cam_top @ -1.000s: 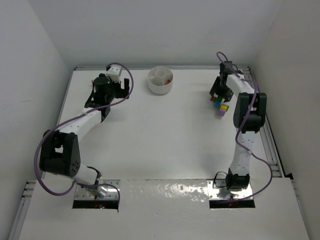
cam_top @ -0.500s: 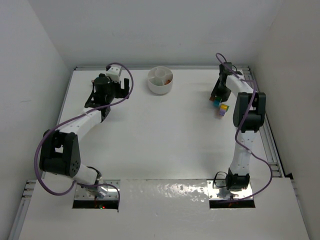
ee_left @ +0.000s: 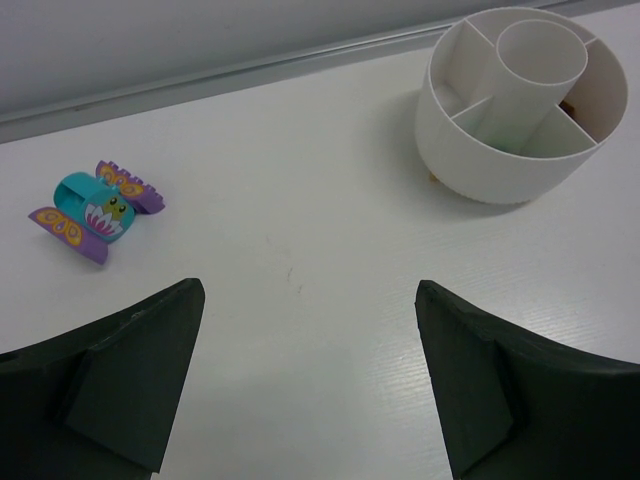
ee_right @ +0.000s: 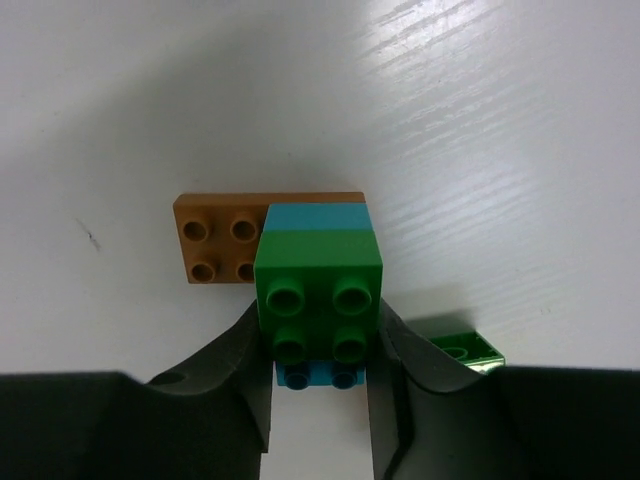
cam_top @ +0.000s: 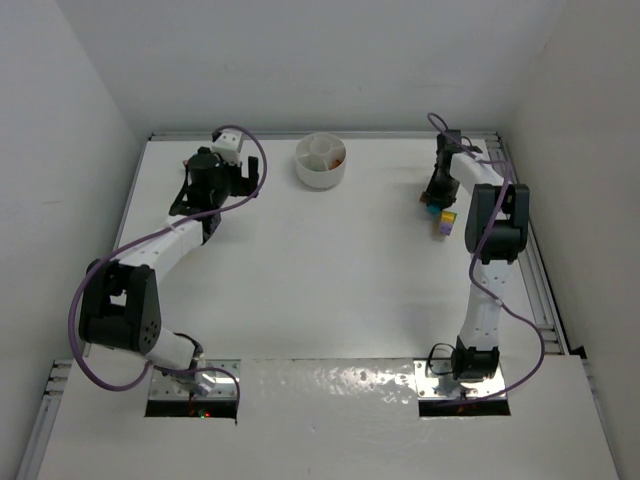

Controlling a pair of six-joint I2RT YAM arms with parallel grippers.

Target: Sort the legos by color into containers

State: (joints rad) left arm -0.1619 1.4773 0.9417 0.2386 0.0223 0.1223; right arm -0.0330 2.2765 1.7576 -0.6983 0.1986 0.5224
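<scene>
1. Over the last second, the right gripper [cam_top: 436,196] has drawn its jaws in and edged toward the far side over the pile of legos. It now covers the green piece that the overhead view showed before. The left arm has not moved.
2. In the right wrist view we see the right gripper [ee_right: 318,322] pinching a green brick [ee_right: 318,290]. One finger presses on each side, and the studs face the camera.
3. A teal-blue brick [ee_right: 316,216] sits against the far edge of the green one. A darker blue piece [ee_right: 318,377] shows at its near edge. We cannot tell whether these are clipped together.
4. An orange brick [ee_right: 215,240] lies flat on the table [ee_right: 480,120] just beyond the green brick and to its left. A second green brick [ee_right: 462,350] lies just right of the right finger.
5. From above, the pile sits at the far right of the table. A yellow-and-purple brick [cam_top: 446,222] shows just near of the gripper.
6. The dish [cam_top: 320,176] stands at the middle of the far edge, well apart from the pile. A speck of orange [cam_top: 339,158] lies in its right-hand section.
7. The left gripper [ee_left: 308,295] hangs with its jaws spread wide over the far left of the table. The dish [ee_left: 480,170] lies beyond it to the right, and a teal and purple butterfly toy [ee_left: 95,210] beyond it to the left.
</scene>
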